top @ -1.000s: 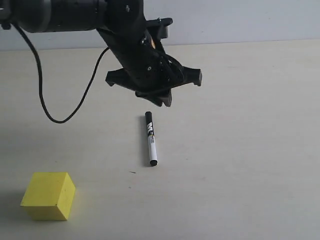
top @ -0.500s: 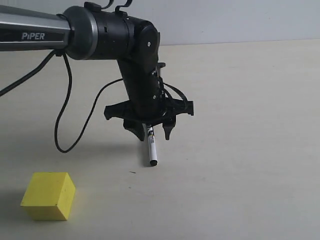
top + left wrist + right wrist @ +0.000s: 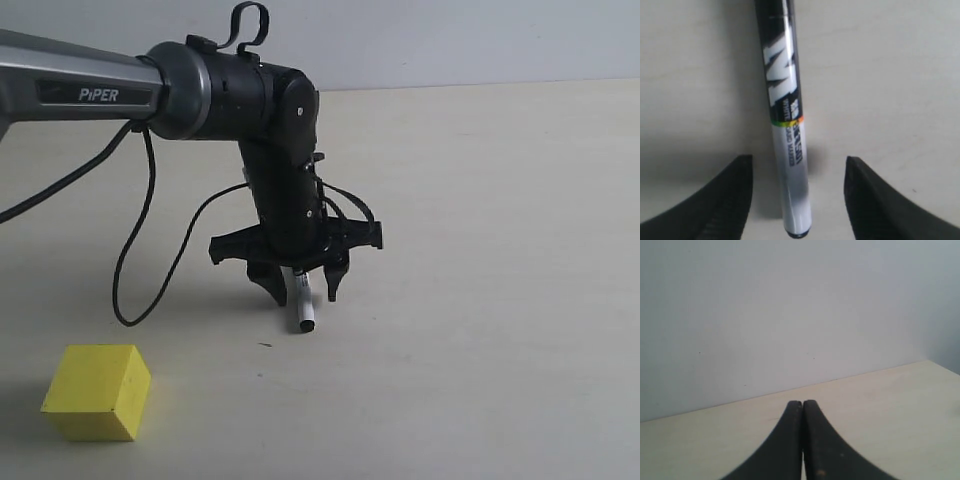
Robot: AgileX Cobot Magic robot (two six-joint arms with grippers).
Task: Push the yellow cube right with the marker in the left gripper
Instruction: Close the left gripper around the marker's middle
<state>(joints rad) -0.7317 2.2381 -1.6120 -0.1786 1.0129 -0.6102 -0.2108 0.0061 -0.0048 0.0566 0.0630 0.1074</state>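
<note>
**Surface.** Bench (image 3: 500,300): pale cream, matte and smooth, with a few faint specks. It fills most of the exterior view.

**Room.** Wall (image 3: 450,40): plain pale grey-white, meeting the far edge of the bench in a straight line. The same wall and bench edge show in the right wrist view.

**Item 1.** Marker (image 3: 787,130): a slim pen lying flat on the bench.
- Look: glossy black cap section, a black label with large white lettering, a thin multicoloured band, then a white barrel with small print and a black end.
- Place: near the middle of the bench. In the exterior view only the white lower barrel and black end (image 3: 303,308) show beneath the tool.

**Item 2.** Yellow cube (image 3: 97,392): bright yellow, matte, unmarked, with equal sides.
- Place: on the bench at the front left of the exterior view, well apart from the marker, with a soft shadow on its left.

**Item 3.** Left tool (image 3: 305,296): black, on a bulky black arm (image 3: 270,130) with a grey sleeve and a looping black cable (image 3: 140,250).
- State: about half open and pointing down over the marker. Its fingers (image 3: 725,200) stand one on each side of the barrel, with bare bench between each finger and the pen, so nothing is gripped.

**Item 4.** Right tool (image 3: 803,440): black, its two fingers pressed together with nothing between them, facing the wall.
</note>
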